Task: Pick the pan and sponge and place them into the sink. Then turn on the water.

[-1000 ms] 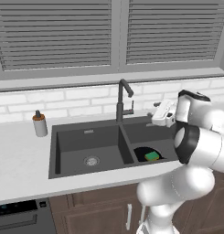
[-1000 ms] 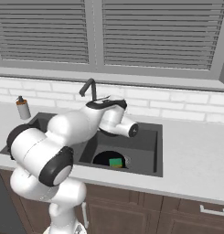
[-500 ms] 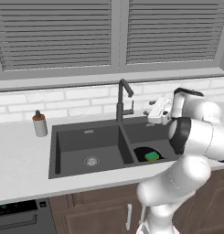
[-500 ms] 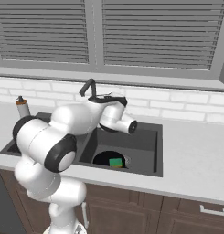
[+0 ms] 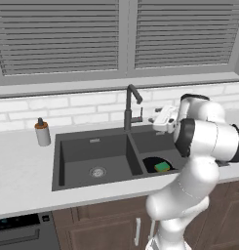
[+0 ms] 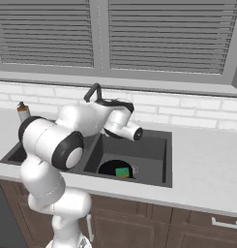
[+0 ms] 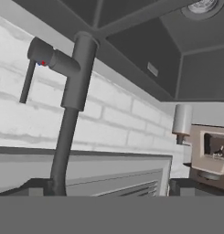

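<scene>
Sponge, the small green-topped block, lies on the flat black frying pan in the dark grey double sink's right basin. White robot hand hovers beside the dark gooseneck faucet; whether it is clenched or released cannot be told. Best approach: press squarely on the faucet's side lever, pushing gently.

Both base views look forward and down from behind the arm, left and right, sharing the sink and faucet. The hand view, rolled upside down, sits close to the faucet, facing the brick wall.
</scene>
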Motion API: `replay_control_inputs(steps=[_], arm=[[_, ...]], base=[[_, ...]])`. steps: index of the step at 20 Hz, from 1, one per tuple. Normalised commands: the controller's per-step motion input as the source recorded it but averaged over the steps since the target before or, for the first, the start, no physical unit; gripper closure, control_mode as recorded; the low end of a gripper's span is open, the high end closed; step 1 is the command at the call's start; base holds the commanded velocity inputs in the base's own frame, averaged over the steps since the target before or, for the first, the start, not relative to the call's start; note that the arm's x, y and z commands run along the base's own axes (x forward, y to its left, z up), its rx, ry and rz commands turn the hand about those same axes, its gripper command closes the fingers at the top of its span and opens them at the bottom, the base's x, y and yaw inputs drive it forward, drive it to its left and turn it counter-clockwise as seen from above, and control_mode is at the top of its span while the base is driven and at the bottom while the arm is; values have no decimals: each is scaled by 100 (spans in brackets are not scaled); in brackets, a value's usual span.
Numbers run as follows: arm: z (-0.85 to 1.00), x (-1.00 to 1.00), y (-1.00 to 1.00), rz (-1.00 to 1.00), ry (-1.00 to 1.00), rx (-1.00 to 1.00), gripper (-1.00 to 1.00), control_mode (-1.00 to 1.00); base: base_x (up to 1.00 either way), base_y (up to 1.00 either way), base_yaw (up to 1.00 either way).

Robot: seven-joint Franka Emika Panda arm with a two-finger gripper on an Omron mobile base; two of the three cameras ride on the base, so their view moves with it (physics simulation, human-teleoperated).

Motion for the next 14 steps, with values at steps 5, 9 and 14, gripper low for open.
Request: replay_control_inputs(steps=[5, 9, 14], arm=[[-11, 34, 0, 0, -1, 6, -100, -100], [-10, 29, 0, 0, -4, 5, -100, -100], [-10, 35, 0, 0, -4, 2, -100, -100]], base=[[0, 0, 0], [0, 0, 0], [0, 0, 0]])
